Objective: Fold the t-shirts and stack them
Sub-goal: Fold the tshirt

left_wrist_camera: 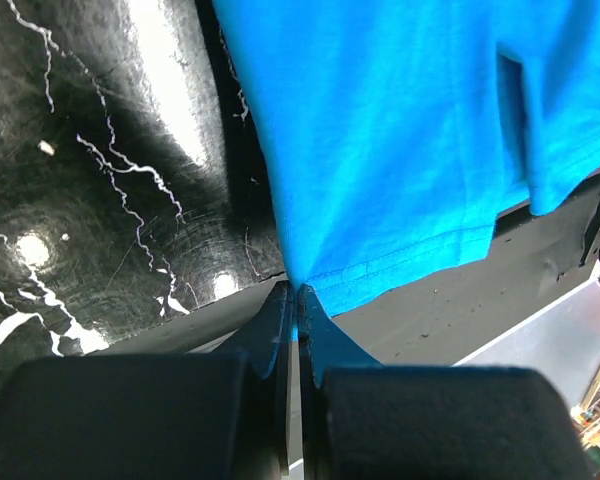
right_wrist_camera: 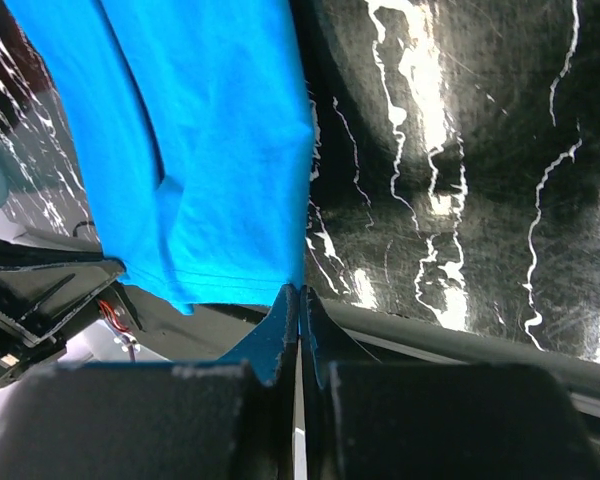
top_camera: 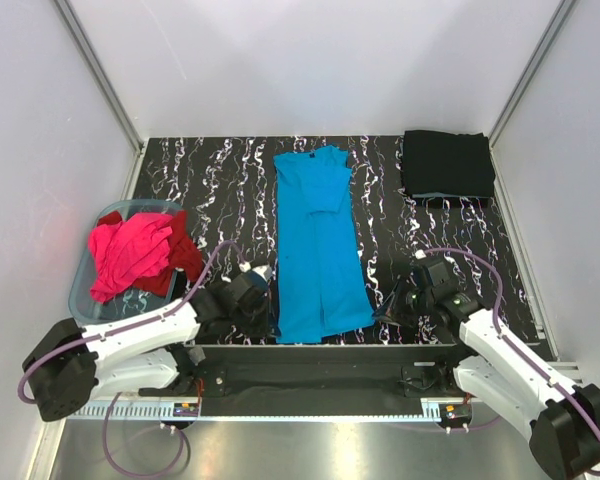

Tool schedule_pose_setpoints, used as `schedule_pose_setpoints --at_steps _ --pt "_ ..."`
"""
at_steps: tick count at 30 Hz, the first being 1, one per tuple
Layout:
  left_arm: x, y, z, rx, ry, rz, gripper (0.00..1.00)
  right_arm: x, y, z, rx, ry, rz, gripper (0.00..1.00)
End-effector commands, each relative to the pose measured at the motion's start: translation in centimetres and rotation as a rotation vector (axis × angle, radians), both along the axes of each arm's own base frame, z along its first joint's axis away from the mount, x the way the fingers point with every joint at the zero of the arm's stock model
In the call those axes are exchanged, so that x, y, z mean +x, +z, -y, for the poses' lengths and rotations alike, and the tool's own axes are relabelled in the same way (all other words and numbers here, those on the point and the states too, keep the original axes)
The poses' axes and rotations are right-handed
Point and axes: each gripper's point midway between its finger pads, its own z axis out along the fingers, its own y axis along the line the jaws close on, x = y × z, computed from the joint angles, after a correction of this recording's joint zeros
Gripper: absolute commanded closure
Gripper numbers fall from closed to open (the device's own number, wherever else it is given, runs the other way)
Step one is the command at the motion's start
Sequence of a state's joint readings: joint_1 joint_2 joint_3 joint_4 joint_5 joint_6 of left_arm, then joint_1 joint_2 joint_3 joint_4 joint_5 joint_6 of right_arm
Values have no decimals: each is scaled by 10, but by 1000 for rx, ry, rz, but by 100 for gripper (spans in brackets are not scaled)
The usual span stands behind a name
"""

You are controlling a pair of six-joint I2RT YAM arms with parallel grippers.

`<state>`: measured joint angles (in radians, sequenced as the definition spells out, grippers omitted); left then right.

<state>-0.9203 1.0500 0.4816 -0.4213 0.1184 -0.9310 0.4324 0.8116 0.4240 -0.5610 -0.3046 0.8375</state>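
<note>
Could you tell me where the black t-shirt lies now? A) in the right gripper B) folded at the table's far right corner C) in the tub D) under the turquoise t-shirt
B: the black t-shirt lies folded at the far right corner of the table.

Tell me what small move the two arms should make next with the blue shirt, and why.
Probably raise both grippers slightly and together, to start bringing the hem toward the collar. The left gripper and right gripper are each shut on a near hem corner of the turquoise t-shirt, which lies long and narrow, sides already folded in.
</note>
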Motion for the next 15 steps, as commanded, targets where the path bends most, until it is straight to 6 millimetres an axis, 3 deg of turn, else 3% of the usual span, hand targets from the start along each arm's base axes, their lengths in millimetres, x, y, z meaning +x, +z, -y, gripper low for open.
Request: schedule_pose_setpoints --at_steps 1,6,10,11,13,14,15 --pt "6 4 2 16 27 6 100 5 9 0 -7 -23 14 100" --pt "23 25 9 3 37 68 100 15 18 -1 -13 -18 49 100" --pt "52 40 13 10 41 97 100 42 32 -5 -55 7 114 100" --pt "58 34 13 35 39 86 100 47 33 -6 -68 12 123 100" --pt "79 42 16 40 43 110 100 64 34 -9 -103 32 140 100" --pt "86 35 16 65 42 92 100 72 28 -11 -122 41 132 100" --pt "98 33 14 74 61 88 100 84 36 -14 -136 57 163 100"
